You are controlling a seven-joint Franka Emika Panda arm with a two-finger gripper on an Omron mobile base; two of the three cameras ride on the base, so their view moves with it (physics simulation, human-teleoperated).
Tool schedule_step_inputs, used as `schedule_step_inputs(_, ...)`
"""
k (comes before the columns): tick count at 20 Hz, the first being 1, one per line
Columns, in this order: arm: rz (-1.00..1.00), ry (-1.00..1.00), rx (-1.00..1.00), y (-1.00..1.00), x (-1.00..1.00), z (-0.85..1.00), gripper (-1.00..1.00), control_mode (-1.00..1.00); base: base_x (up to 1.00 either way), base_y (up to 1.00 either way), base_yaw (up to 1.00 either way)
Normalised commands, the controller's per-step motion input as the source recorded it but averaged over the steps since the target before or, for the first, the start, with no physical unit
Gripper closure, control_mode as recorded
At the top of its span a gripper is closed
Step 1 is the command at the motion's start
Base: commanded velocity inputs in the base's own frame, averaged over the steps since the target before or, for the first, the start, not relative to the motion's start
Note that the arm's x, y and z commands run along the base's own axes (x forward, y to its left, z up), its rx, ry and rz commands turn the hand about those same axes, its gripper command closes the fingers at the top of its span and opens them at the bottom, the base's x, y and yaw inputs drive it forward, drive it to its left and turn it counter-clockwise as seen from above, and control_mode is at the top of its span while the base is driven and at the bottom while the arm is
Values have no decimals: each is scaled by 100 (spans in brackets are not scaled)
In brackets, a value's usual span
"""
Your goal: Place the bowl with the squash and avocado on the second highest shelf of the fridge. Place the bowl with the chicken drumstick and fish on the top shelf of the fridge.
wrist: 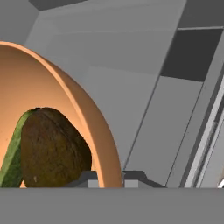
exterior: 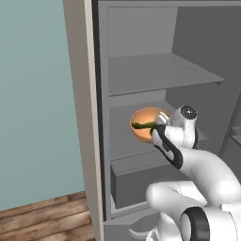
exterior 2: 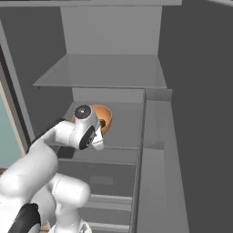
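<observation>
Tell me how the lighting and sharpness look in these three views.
Left base view: flat even light, soft shading under the grey shelf boards. Right base view: dimmer, fridge wall dark. Hand view: the round orange-tan bowl and dark brown avocado loom close, slightly soft, no glare.

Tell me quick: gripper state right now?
Gripper: shut on the rim of the orange-tan bowl, which holds the squash and avocado.

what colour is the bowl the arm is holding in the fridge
Orange-tan, smooth and plain; the bowl shows best in the hand view.
</observation>
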Motion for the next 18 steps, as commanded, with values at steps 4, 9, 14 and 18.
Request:
schedule_step_inputs(4,0,0,0,0,100,-27,100,-100,0,0,0)
schedule_step_inputs(9,0,0,0,0,54,-3,-100,-100,0,0,0)
schedule_step_inputs(14,-5,-1,2,-2,-3,24,-100,-100,0,0,0)
schedule_step_inputs(18,-6,-7,1,0,-59,96,-100,-100,0,0,0)
